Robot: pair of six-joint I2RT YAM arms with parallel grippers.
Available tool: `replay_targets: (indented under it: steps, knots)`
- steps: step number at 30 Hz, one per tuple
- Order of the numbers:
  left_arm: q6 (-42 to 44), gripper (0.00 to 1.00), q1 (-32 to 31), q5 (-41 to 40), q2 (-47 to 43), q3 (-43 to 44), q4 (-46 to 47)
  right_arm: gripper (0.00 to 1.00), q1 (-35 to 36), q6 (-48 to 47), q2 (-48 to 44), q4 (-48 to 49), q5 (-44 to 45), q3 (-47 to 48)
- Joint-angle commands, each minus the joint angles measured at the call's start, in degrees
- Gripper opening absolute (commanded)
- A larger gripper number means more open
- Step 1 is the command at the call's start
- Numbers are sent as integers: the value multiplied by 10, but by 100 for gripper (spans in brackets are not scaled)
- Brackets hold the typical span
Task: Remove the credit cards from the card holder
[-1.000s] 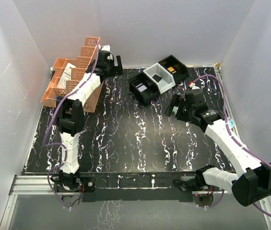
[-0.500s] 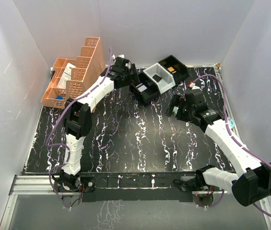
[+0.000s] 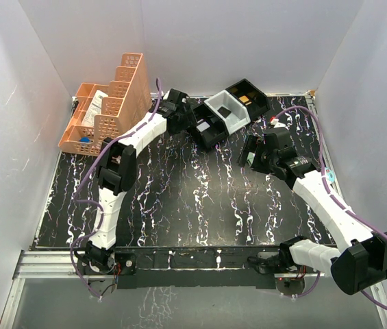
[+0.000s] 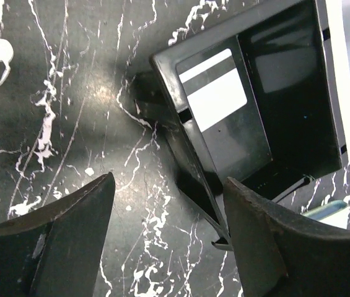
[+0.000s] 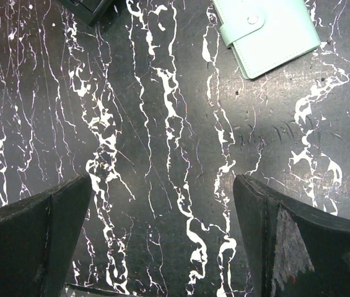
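The card holder (image 5: 274, 30), mint green with a snap tab, lies shut on the black marbled table, beyond my right gripper's fingertips at the upper right of the right wrist view. My right gripper (image 5: 162, 182) (image 3: 251, 154) hangs open over bare table, nothing between its fingers. My left gripper (image 4: 168, 185) (image 3: 183, 116) is open at the left end of the black-and-white tray (image 3: 214, 103). The near corner wall of the tray's black compartment (image 4: 181, 117) runs between the jaws, close to the right finger (image 4: 255, 235). A white card with a dark band (image 4: 215, 93) lies flat inside that compartment.
An orange lattice organiser (image 3: 107, 110) with papers stands at the back left, just left of my left arm. The tray's other compartments hold a dark item (image 3: 224, 113) and a gold one (image 3: 246, 99). White walls enclose the table on three sides.
My left arm has swung right from the orange organiser to the tray's left end, and its jaws have narrowed somewhat. The right arm has not moved.
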Motion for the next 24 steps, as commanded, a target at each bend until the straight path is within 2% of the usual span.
replay_targets:
  steps: [1,7,9,13,24]
  knots:
    - [-14,66,-2,2,-5,7,-2,98,0,-13,7,25,14,29]
    - [-17,59,-3,2,1,8,-4,98,0,-15,15,27,12,30]
    - [-17,51,-3,12,0,4,6,98,0,-17,18,28,11,31]
    - [-11,43,-4,12,12,15,-13,98,0,-22,25,28,14,39]
    - [37,29,-4,3,-38,-71,-6,98,-1,-52,59,19,72,71]
